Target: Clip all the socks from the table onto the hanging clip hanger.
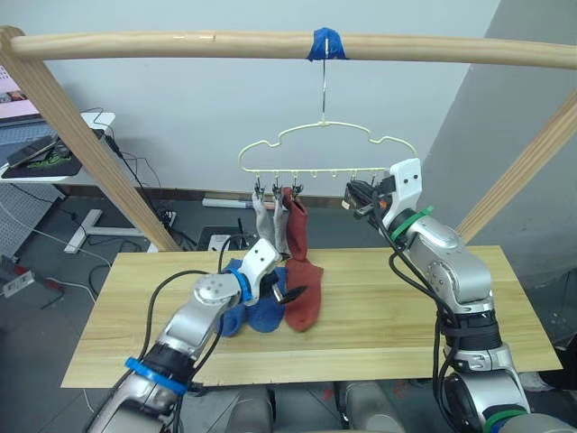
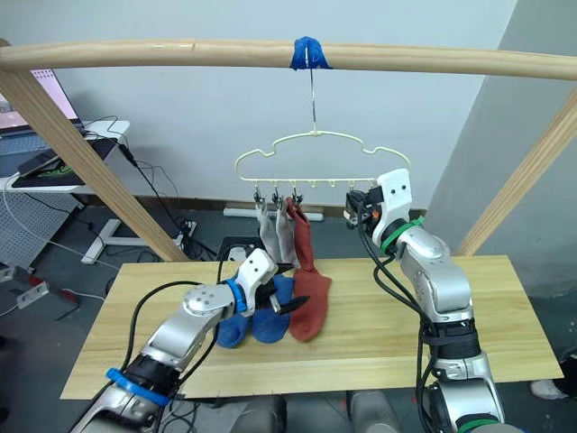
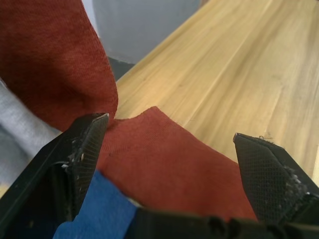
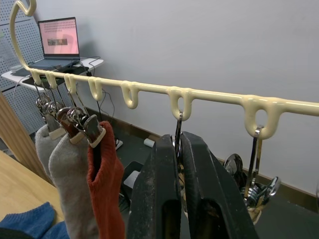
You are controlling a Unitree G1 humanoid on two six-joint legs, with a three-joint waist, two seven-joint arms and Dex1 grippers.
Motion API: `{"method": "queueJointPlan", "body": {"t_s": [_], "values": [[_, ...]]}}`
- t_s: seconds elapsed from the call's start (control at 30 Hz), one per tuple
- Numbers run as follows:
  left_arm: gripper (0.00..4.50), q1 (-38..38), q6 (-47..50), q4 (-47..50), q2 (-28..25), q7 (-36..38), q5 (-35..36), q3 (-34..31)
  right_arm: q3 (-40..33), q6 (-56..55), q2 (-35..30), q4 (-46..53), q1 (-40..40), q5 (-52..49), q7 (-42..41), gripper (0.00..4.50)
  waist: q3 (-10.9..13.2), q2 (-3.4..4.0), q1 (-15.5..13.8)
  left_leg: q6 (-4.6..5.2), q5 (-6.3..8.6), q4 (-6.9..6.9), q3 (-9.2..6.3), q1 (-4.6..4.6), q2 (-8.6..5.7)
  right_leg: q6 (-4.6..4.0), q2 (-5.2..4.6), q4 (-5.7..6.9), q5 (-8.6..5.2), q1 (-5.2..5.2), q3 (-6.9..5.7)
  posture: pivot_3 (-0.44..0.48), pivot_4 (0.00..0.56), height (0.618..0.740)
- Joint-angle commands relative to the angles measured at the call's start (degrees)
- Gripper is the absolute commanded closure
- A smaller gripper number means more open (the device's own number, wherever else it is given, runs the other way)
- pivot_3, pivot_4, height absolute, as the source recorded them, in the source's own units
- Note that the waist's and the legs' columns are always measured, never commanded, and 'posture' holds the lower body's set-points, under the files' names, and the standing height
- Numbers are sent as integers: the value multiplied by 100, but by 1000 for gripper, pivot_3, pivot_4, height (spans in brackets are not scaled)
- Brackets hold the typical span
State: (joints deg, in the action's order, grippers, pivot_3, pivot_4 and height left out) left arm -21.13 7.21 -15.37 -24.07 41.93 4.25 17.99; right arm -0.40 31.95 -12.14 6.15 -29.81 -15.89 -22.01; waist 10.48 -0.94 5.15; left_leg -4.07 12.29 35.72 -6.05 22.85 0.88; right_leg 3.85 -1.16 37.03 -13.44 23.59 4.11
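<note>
Straddling the loose rust-red sock (image 3: 164, 154) on the tabletop (image 1: 379, 307), left gripper (image 3: 172, 142) spread apart; right gripper (image 4: 180, 186) pinched on a hanger clip (image 4: 178, 130)

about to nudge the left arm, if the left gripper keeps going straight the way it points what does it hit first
Most likely the rust-red sock lying on the table: it lies right between the open fingers of the left gripper. Depth is uncertain.
</note>
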Motion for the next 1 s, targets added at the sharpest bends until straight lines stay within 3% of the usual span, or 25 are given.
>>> {"method": "queueJointPlan", "body": {"t_s": [0.03,0.37,0.6,0.83,1.0], "values": [[0,-253,-388,-741,156,37,-247,32,-30,43,42,231,31,-61,79,4477,0,0,15,0,0,0,-1,1,1,2,1,-1,1,0,-1,-125,136,740],[0,-1333,-1229,-3418,1003,-4,-782,30,-72,182,68,500,113,-42,300,4477,0,-1,120,0,0,6,-3,9,-4,17,-2,-4,9,0,-2,-172,136,740],[0,-1664,-1349,-4283,1218,-47,-1231,165,-66,317,41,629,147,-71,351,4477,0,-1,235,0,0,6,-5,8,-4,18,-1,-1,9,-1,-2,-185,149,740],[0,-1551,-1141,-4294,1235,201,-1323,131,-106,344,27,620,71,-97,386,4477,0,-1,289,0,0,5,-7,1,-4,19,-2,2,8,-7,-3,-183,150,740],[1112,-1418,-1177,-4088,1225,387,-1291,85,-100,338,26,600,63,-102,386,4500,0,-1,289,0,0,6,-8,1,-4,19,-1,1,8,-8,-2,-179,151,740]]}}
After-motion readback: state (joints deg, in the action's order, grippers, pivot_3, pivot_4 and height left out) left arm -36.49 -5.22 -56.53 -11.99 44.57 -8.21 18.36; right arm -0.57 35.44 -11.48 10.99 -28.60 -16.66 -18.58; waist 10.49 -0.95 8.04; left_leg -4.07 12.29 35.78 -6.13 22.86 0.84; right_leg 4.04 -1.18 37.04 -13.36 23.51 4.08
